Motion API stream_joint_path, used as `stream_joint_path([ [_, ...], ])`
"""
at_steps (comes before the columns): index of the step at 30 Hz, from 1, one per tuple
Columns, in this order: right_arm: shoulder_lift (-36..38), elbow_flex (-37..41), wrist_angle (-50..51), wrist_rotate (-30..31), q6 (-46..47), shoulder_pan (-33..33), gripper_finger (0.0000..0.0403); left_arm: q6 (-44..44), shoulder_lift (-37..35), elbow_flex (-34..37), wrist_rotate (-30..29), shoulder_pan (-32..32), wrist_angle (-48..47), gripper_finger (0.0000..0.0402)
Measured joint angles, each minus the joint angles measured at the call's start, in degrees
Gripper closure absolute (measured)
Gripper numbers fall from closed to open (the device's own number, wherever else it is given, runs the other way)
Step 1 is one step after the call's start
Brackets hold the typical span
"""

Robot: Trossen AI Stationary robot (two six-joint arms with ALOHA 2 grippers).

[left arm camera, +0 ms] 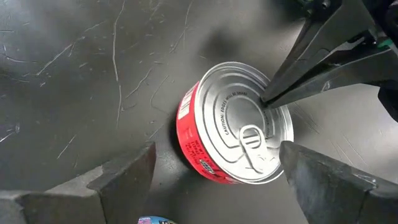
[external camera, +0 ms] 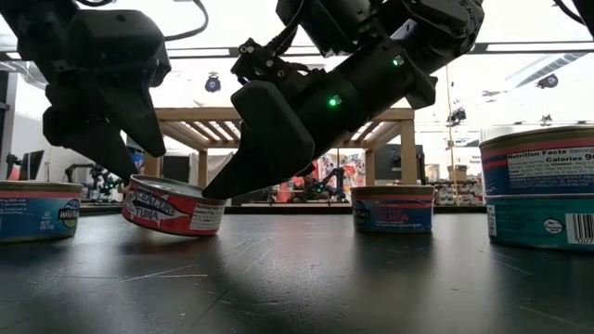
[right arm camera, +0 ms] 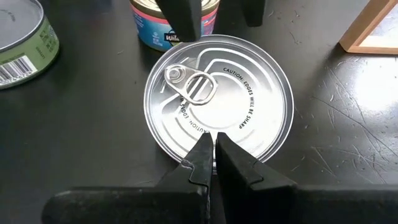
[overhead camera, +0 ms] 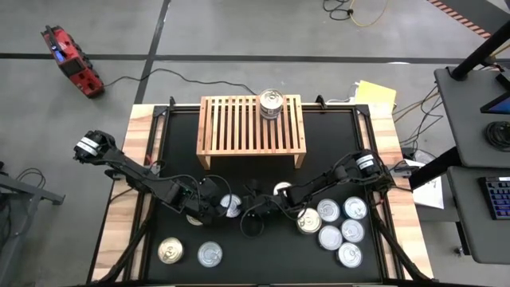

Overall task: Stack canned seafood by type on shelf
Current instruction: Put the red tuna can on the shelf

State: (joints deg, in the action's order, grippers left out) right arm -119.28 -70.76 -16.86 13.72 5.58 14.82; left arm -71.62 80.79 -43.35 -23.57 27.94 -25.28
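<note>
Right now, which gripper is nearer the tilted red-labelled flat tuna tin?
Right, marginally. The shut right gripper presses its fingertips on the lid of the red-labelled flat tuna tin. The left gripper straddles that tin with open jaws, its fingers apart from the sides.

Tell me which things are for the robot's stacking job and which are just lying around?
For the job:
- red tuna can, tilted
- loose cans on the table
- can on the shelf
- wooden shelf

Lying around:
- red tool on the floor
- yellow pad
- keyboard
</note>
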Motion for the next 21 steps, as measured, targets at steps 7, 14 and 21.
stream_joint_path([
  [7, 0.0, 0.54, 0.03, 1.31, 0.88, 0.4, 0.039, -0.05, 0.0, 0.0, 0.0, 0.67, 0.22, 0.0074],
  [14, 0.0, 0.66, 0.04, 1.89, 2.14, 0.4, 0.039, 0.0, 1.68, 0.0, -0.03, 0.94, 2.84, 0.0074],
  [21, 0.0, 0.66, 0.84, 2.98, 3.52, 0.58, 0.039, -0.38, 5.67, 0.0, 0.0, 0.94, 3.52, 0.0074],
])
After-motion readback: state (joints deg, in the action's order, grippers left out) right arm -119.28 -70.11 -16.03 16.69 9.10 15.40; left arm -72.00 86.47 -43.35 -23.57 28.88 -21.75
